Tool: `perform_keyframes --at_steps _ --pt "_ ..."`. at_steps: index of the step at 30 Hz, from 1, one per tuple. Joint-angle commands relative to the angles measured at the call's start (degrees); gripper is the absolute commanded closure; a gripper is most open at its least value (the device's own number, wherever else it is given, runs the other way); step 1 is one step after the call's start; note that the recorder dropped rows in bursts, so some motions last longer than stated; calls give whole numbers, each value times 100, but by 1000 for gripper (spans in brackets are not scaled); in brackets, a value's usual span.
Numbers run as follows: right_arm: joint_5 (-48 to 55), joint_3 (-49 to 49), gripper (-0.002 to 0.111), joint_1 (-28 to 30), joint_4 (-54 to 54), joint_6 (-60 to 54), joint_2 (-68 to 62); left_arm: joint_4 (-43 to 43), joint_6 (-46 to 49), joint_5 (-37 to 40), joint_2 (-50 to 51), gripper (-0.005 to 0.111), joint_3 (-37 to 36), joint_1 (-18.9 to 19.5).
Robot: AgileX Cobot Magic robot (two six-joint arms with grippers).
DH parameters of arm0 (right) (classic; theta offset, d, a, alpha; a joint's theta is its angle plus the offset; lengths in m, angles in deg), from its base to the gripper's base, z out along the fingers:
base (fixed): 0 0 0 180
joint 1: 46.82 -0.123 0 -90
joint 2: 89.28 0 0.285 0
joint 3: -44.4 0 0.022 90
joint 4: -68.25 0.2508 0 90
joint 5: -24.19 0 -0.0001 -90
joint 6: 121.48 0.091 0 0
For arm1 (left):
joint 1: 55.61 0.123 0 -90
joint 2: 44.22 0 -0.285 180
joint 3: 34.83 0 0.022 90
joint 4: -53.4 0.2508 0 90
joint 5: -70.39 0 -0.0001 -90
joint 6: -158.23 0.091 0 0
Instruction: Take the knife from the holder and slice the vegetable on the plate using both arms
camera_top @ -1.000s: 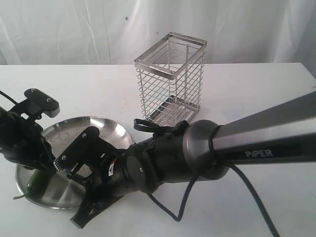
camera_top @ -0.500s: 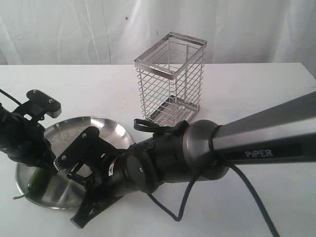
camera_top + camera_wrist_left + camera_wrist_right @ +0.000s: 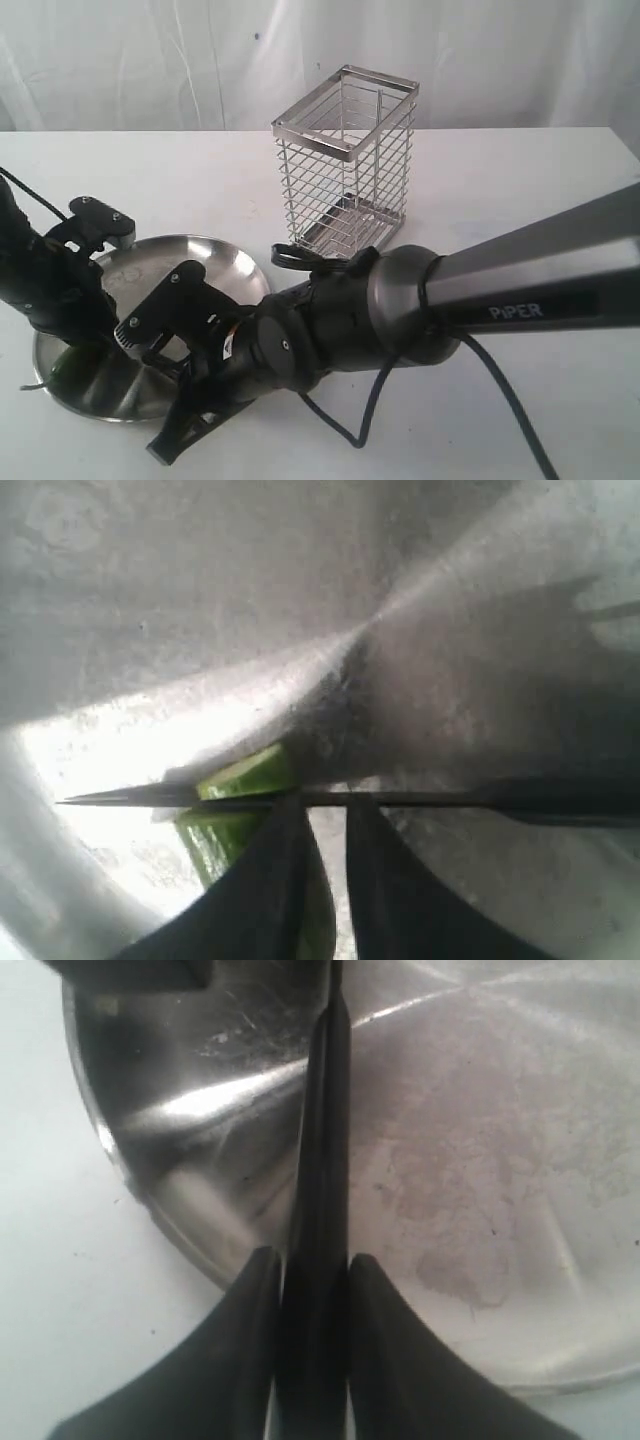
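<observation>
Reaching R arm [image 3: 430,300]: bulky, comes in from the right, crosses low in front of holder [image 3: 345,160], wrist angled down-left to the plate's near edge.
R gripper [image 3: 170,435]: fingers clamped either side of knife [image 3: 325,1110] handle; blade runs out over plate [image 3: 235,262].
L arm [image 3: 35,290]: slimmer, hunched over plate's left side, wrist pointing steeply down.
L gripper [image 3: 322,810]: fingers nearly together, thin gap left. Tips sit right at chili [image 3: 240,780] and just behind the blade; can't tell if they pinch it.
Chili: on plate's left part, near rim, pale green cut face showing.
Knife: blade edge-on across chili, tip past it toward the rim.
Holder: upright on white table [image 3: 520,180], behind plate, apart from both arms.
Exterior only: both arms' pose, holder; chili [image 3: 62,372] just a green sliver under L gripper, knife not made out.
L wrist only: blade meeting chili.
R wrist only: grip on handle.
</observation>
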State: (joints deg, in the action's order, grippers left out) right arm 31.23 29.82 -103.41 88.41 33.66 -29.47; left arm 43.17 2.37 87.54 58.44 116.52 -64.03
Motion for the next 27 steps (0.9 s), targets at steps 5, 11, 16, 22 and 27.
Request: perform_keyframes --at_steps 5,11,16,22,27 --pt "446 18 108 281 -196 -52 71 31 -32 795 -1032 84 328 -25" --pt "536 23 108 419 -217 -52 71 31 -130 886 -1077 57 -152 -25" --pt "840 277 108 505 -217 -52 71 31 -258 506 -1077 56 -287 -25" --pt "988 407 108 505 -217 -52 71 58 -452 -418 -972 65 -287 61" --pt "1050 407 108 505 -278 -52 71 58 -669 -585 -620 95 -276 362"
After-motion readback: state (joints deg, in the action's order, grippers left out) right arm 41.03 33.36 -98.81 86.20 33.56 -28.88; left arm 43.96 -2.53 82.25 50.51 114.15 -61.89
